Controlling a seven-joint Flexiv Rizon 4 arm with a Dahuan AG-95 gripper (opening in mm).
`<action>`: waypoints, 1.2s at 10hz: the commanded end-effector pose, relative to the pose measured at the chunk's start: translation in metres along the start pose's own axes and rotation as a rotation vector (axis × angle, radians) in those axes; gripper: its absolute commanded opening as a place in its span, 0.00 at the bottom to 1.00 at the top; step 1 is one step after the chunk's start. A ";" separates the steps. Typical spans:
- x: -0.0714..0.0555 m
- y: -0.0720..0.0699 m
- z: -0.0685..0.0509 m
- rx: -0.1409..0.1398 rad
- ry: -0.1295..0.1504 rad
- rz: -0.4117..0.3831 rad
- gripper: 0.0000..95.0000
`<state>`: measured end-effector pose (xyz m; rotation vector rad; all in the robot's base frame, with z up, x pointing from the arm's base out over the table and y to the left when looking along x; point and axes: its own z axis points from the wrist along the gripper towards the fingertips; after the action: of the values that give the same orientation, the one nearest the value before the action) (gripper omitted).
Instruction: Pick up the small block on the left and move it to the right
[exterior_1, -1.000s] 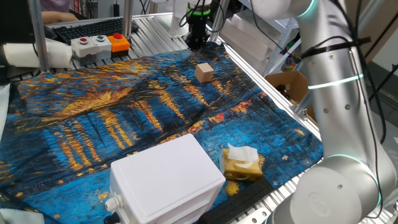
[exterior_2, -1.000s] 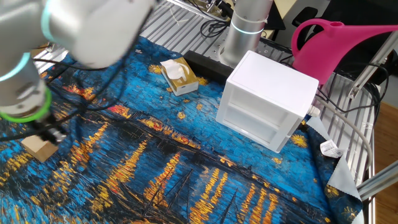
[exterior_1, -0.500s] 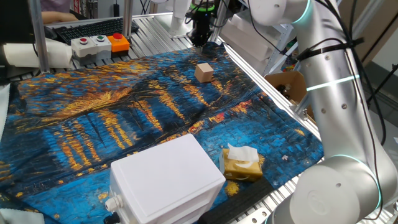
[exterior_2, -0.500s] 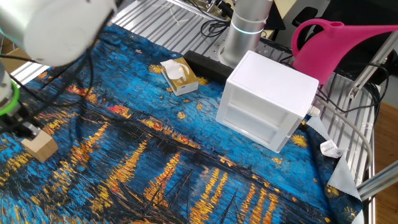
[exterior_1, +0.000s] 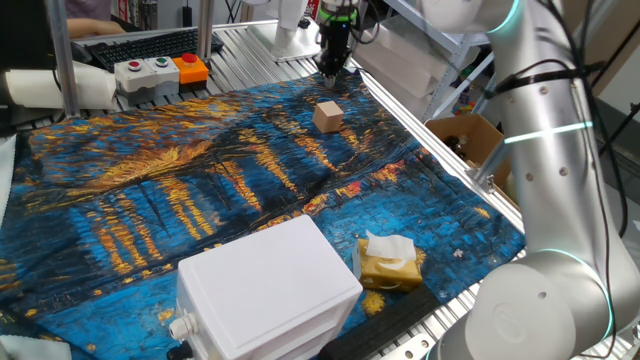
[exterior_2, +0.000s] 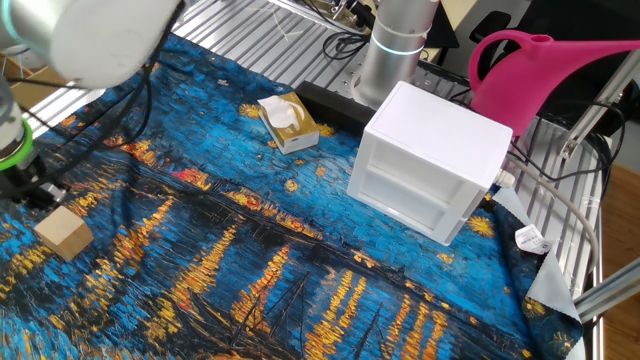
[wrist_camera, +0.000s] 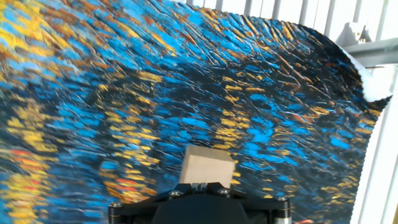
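Note:
The small block is a plain tan cube lying on the blue-and-orange patterned cloth, near its far right edge in one fixed view. In the other fixed view the small block sits at the left edge. My gripper hangs above the cloth's far edge, beyond the block and apart from it, shut and empty. The other fixed view shows the gripper just up and left of the cube. In the hand view the small block lies directly ahead of my shut gripper.
A large white plastic box stands at the near edge, with a yellow-brown tissue packet beside it. A button box and a keyboard lie beyond the cloth. A cardboard box is off the right side. A pink watering can stands behind the white box.
The shut gripper has drawn back from the block toward the cloth's far edge. The block has stayed where it was.

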<state>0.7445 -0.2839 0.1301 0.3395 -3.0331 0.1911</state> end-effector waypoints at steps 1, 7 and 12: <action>-0.002 -0.002 0.002 -0.003 0.008 -0.015 0.00; -0.002 -0.003 0.002 -0.006 0.020 0.002 0.00; -0.002 -0.003 0.002 -0.021 0.020 0.030 0.00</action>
<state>0.7428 -0.2852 0.1277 0.2922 -3.0265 0.1717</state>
